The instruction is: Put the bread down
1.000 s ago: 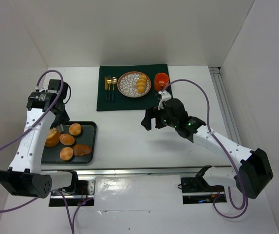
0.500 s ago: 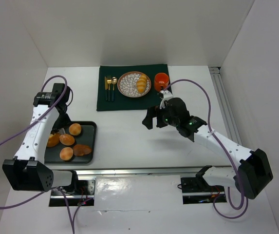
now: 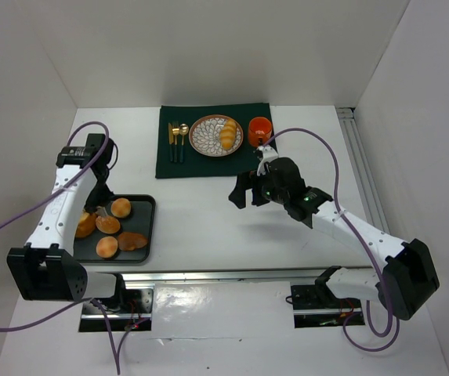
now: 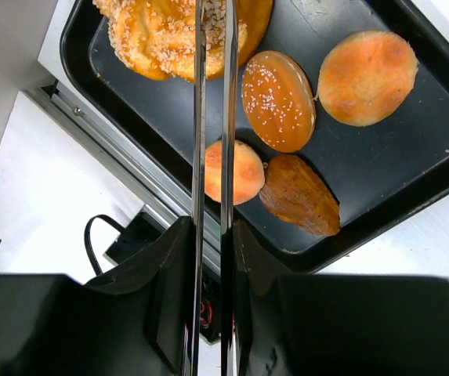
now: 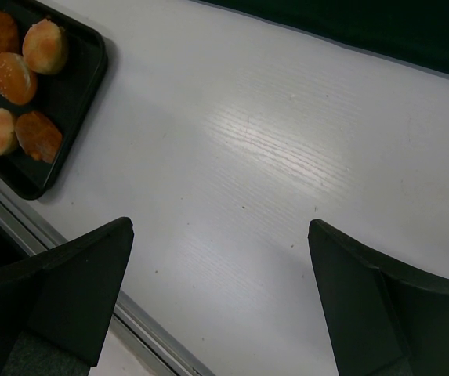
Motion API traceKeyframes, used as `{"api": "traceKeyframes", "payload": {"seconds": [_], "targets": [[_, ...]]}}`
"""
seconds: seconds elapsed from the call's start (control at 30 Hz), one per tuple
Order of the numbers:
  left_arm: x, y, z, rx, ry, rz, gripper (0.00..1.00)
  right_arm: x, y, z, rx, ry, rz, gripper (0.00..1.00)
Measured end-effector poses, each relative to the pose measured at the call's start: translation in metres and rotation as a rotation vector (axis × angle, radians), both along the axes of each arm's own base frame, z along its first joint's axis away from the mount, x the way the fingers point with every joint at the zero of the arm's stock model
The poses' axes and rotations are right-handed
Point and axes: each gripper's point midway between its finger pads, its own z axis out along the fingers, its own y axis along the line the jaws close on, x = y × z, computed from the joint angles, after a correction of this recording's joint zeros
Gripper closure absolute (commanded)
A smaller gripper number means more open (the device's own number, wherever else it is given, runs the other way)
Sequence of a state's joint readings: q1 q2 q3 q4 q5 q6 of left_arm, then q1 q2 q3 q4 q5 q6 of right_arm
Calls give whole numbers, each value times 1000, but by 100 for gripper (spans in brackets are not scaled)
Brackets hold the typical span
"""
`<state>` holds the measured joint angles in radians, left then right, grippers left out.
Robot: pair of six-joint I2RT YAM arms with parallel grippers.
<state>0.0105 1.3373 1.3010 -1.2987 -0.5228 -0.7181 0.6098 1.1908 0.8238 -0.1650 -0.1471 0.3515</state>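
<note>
Left wrist view: our left claw [image 4: 213,70] is pinched shut on metal tongs, hanging over the bread [image 4: 278,100] in the tray [image 4: 412,168]. We'd keep hold of them, straddle one piece of bread with the tips, squeeze gently. Right claw [image 5: 218,229] gapes wide, empty.

White table [image 3: 200,211], plain white walls [image 3: 232,47] on three sides, even light

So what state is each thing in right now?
left gripper: shut on the tongs, over the seeded loaf.
right gripper: open, empty, above the table.
seeded loaf: lying on the black tray, not gripped.
buns: all three loose on the tray.
flat oval piece: loose on the tray.
ridged roll: resting on the patterned plate.
orange cup: upright on the green mat.
cutlery: laid flat on the mat.
</note>
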Motion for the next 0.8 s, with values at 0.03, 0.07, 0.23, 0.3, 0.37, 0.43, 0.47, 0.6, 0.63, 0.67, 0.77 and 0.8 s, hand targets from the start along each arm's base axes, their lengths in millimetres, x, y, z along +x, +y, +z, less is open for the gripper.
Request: {"api": "traceKeyframes", "payload": {"seconds": [0.03, 0.07, 0.23, 0.3, 0.37, 0.43, 0.47, 0.6, 0.63, 0.67, 0.77, 0.8], "targets": [[0, 0, 0, 0, 0, 2, 89, 0, 0, 0, 0, 0, 0, 0], [0, 0, 1, 1, -1, 5, 92, 0, 0, 0, 0, 0, 0, 0], [1, 2, 13, 11, -26, 19, 100, 0, 0, 0, 0, 0, 0, 0], [6, 3, 23, 17, -62, 17, 100, 0, 0, 0, 0, 0, 0, 0], [8, 3, 32, 18, -95, 17, 100, 0, 0, 0, 0, 0, 0, 0], [11, 3, 42, 20, -135, 15, 100, 0, 0, 0, 0, 0, 0, 0], [12, 3, 47, 20, -147, 14, 100, 0, 0, -1, -1, 2, 0, 0], [20, 5, 72, 29, -211, -14, 100, 2, 1, -7, -12, 17, -1, 0], [22, 5, 81, 30, -228, -23, 100, 2, 1, -8, -15, 20, -1, 0], [26, 4, 89, 31, -250, -32, 100, 3, 1, -9, -18, 23, -3, 0], [43, -2, 120, 37, -328, -77, 100, 4, 0, -11, -22, 27, -16, 0], [52, -6, 129, 37, -353, -97, 100, 6, -1, -11, -24, 26, -24, 0]]}}
